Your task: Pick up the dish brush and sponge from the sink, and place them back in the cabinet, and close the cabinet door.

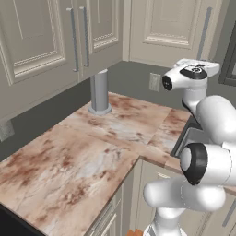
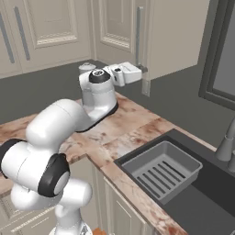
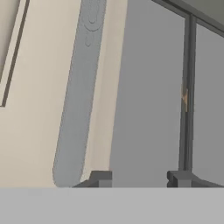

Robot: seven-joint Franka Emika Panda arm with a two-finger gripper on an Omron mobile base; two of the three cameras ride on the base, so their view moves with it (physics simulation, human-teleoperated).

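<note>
My gripper [image 3: 140, 178] is held high by the cabinet door [image 2: 121, 23], at the lower end of its long grey bar handle [image 3: 78, 96]. In the hand view the handle lies just left of the left fingertip [image 3: 101, 176]. The fingers stand apart with only the grey window pane between them, so the gripper is open and holds nothing. The door looks flat against the cabinet front. Low on the right, the black sink [image 2: 202, 202] holds a ribbed grey drainer tray [image 2: 161, 170]. The dish brush and sponge are out of view.
A grey cylinder [image 1: 99, 92] stands on the marble counter [image 1: 92, 147] in the corner. The faucet [image 2: 227, 147] rises at the sink's far right. A dark window frame [image 2: 215, 50] lies right of the cabinet. An outlet [image 1: 154, 82] is on the wall.
</note>
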